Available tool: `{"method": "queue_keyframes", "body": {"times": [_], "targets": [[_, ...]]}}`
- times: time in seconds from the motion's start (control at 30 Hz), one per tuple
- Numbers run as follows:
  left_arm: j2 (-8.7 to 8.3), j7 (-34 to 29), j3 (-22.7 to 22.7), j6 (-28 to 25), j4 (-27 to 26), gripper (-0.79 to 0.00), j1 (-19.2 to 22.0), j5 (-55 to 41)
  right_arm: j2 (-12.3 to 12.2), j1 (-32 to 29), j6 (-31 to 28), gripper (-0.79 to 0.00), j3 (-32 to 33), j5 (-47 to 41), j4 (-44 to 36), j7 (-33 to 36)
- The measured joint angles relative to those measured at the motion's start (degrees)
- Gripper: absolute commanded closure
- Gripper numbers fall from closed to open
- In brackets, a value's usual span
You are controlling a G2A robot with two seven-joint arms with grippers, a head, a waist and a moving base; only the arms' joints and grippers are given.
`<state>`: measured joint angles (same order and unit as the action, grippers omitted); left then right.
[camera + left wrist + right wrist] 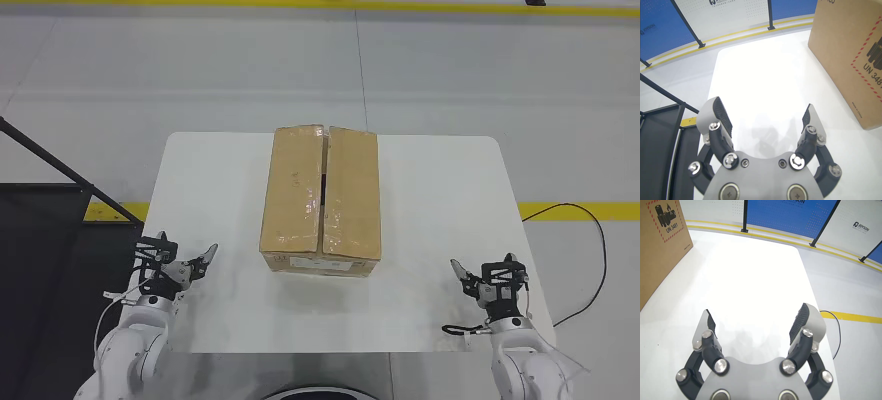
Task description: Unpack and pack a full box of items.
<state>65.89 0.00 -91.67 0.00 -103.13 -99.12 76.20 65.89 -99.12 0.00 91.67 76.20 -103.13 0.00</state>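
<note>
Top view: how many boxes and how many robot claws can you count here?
Cardboard box: 1
Grippers, both open (left gripper, right gripper): 2
Total: 3

The closed brown cardboard box (321,197) stands on the white rectangular table (440,190). The left gripper (762,102) hangs over the table left of the box and level with its near end, well apart from it. The right gripper (755,307) hangs likewise to the box's right.
</note>
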Motion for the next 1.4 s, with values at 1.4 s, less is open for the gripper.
{"method": "queue_keyframes", "body": {"times": [1.4], "targets": [[0.83,13.2,-2.9,-10.6,-2.9,-0.785,-2.9,-12.9,-0.3,-3.1,-5.4,-0.785,-9.7,37.4,-21.7,-14.8]]}}
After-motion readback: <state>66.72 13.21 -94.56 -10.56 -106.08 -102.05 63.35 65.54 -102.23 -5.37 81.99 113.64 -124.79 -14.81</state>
